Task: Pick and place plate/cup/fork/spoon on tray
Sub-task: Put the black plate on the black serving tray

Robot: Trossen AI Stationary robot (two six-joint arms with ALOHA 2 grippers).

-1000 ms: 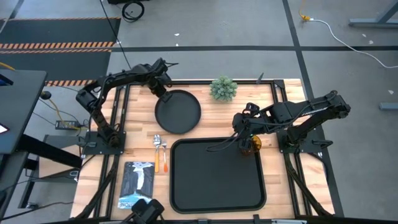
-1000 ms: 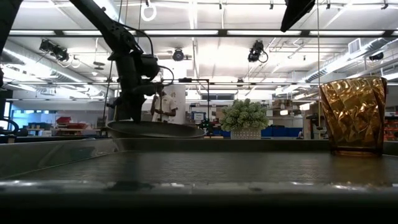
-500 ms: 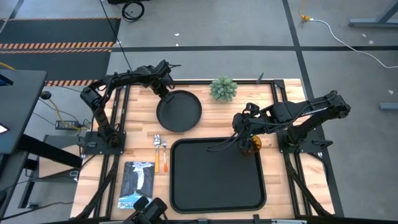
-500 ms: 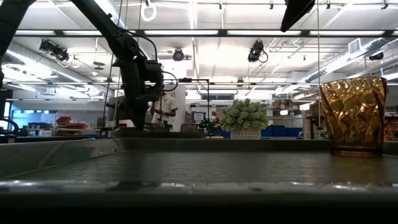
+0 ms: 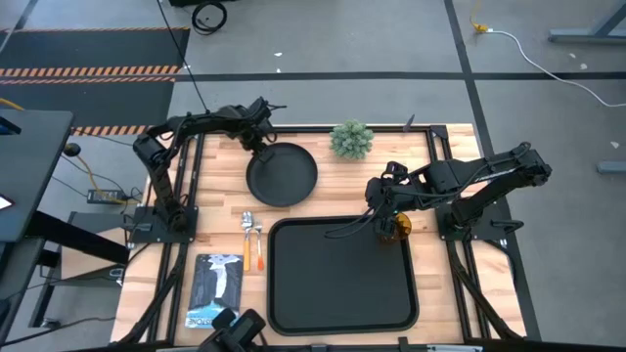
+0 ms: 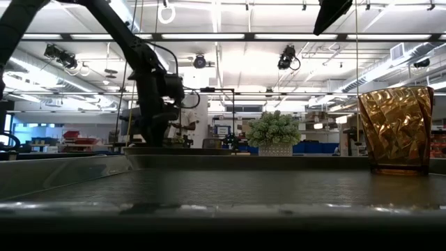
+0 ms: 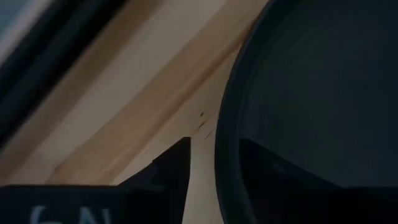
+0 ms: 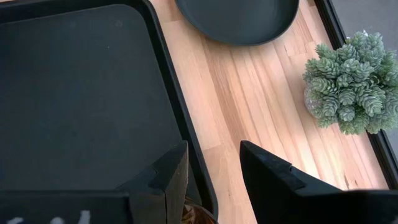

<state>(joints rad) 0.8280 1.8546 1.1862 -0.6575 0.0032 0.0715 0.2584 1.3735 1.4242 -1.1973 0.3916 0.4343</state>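
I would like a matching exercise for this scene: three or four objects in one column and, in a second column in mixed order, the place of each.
Things:
1. flat round matte-black plate
2. translucent amber tumbler cup
3. orange-handled fork and spoon
4. small green potted plant

Places:
A. on the wood, left of the large black rectangular tray
B. in the tray's far right corner
C. at the table's far edge, right of the plate
D. on the wood beyond the tray, left gripper at its rim

Pairs: 1-D, 2-B, 3-A, 4-C
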